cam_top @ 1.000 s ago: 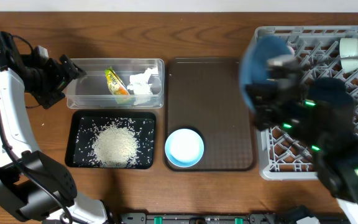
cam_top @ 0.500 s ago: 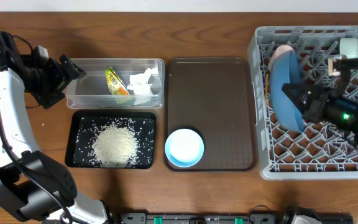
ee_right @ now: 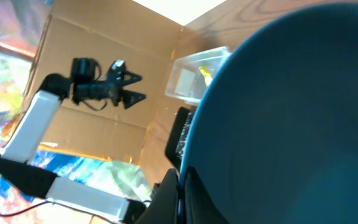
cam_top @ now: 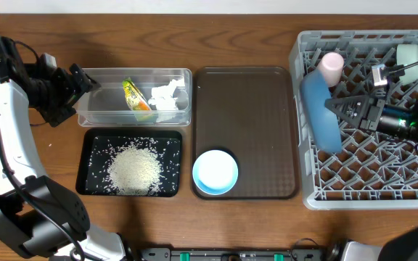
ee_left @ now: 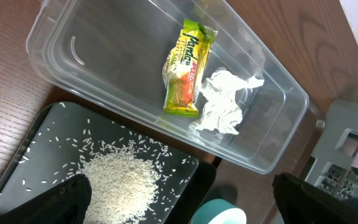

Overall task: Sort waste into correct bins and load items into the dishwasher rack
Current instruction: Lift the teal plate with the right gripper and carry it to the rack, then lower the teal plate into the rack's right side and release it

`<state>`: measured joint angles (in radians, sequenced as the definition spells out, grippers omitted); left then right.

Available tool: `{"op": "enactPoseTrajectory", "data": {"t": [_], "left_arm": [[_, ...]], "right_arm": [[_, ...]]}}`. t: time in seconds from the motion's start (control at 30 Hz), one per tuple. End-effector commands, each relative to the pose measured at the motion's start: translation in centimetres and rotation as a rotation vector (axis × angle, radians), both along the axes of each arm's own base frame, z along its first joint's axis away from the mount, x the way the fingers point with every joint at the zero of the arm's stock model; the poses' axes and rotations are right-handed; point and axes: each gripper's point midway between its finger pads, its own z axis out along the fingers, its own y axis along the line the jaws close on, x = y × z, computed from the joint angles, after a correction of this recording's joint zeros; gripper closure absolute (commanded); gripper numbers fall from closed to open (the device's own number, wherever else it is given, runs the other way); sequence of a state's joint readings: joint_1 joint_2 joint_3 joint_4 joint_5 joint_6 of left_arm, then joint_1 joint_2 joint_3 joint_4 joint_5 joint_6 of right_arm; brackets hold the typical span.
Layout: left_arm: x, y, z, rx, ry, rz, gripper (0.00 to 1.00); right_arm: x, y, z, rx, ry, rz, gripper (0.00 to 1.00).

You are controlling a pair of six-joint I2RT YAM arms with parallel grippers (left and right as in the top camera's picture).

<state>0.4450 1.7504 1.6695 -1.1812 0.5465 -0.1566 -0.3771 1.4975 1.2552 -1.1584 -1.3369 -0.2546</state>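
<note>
Plate: the dark blue plate [cam_top: 318, 116] stands on its edge, leaning a little, in the left part of the dishwasher rack [cam_top: 361, 201].
Right gripper: the right gripper [cam_top: 336, 111] is closed on the plate's rim; in the wrist view the plate fills most of the picture.
Rack: it sits at the right edge of the table [cam_top: 194, 43]. The pink cup [cam_top: 332, 67] is just beside the plate's far end, and the mint bowl [cam_top: 409, 56] is in the far right corner.
Brown tray: the brown tray [cam_top: 252, 116] lies mid-table, just left of the rack, with the white and light-blue bowl [cam_top: 215, 172] at its near left corner.
Bins: the clear tub [cam_top: 96, 109] holds the snack wrapper [cam_top: 136, 98] and the tissue [cam_top: 167, 96]. The black tray [cam_top: 93, 145], nearer the front edge, holds the rice [cam_top: 133, 168].
Left gripper: the left gripper [cam_top: 78, 94] hovers at the tub's left end, jaws wide apart and holding nothing.
Surface: brown wood with visible grain.
Room: the right wrist view shows a cardboard panel [ee_right: 104, 37] and a colourful sheet [ee_right: 5, 62].
</note>
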Motion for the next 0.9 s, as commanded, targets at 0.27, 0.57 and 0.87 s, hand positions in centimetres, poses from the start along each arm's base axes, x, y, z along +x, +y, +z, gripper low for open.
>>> {"op": "enactPoseTrajectory", "data": {"t": [0.27,0.57,0.87], "left_arm": [[0.1,0.2,1.3,0.017,-0.035,-0.002,0.04],[0.1,0.2,1.3,0.017,-0.035,-0.002,0.04],[0.1,0.2,1.3,0.017,-0.035,-0.002,0.04]], "right_arm": [[1.5,-6.1,-4.5,-0.017,0.087,-0.143,0.99],[0.6,-11.7,-4.6,0.003,0.123,-0.323,0.99],[0.4,-12.1,-0.1,0.252,0.013,-0.355,0.99]]}}
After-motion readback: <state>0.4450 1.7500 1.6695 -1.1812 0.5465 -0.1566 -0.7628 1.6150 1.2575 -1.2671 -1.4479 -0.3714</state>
